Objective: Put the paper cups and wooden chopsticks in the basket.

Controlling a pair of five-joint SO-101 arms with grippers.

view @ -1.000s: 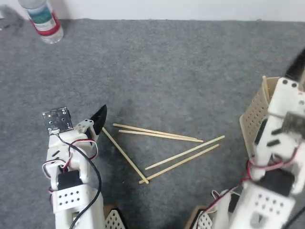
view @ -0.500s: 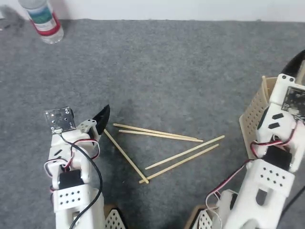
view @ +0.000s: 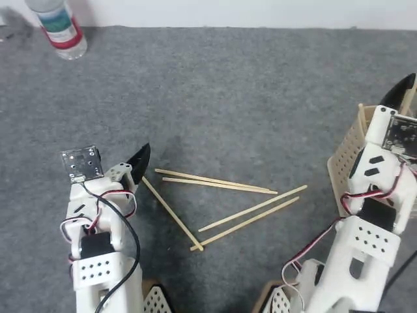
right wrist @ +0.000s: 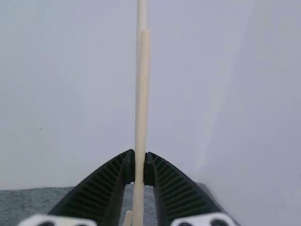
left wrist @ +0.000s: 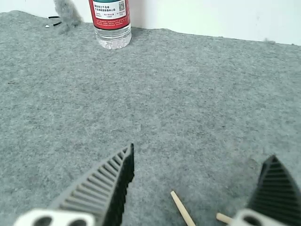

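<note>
Swung down by basket [view: 345, 163] with 2 chopsticks [right wrist: 141, 94] clenched in right hand [right wrist: 139, 162]; left hand [left wrist: 201, 157] released; 5 chopsticks [view: 215, 183] on tabletop [view: 228, 98]; drop due.

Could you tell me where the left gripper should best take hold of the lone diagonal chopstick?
Probably near its end by the left gripper, from above, jaws across its width: the diagonal chopstick lies flat, and its other end meets another pair.
</note>
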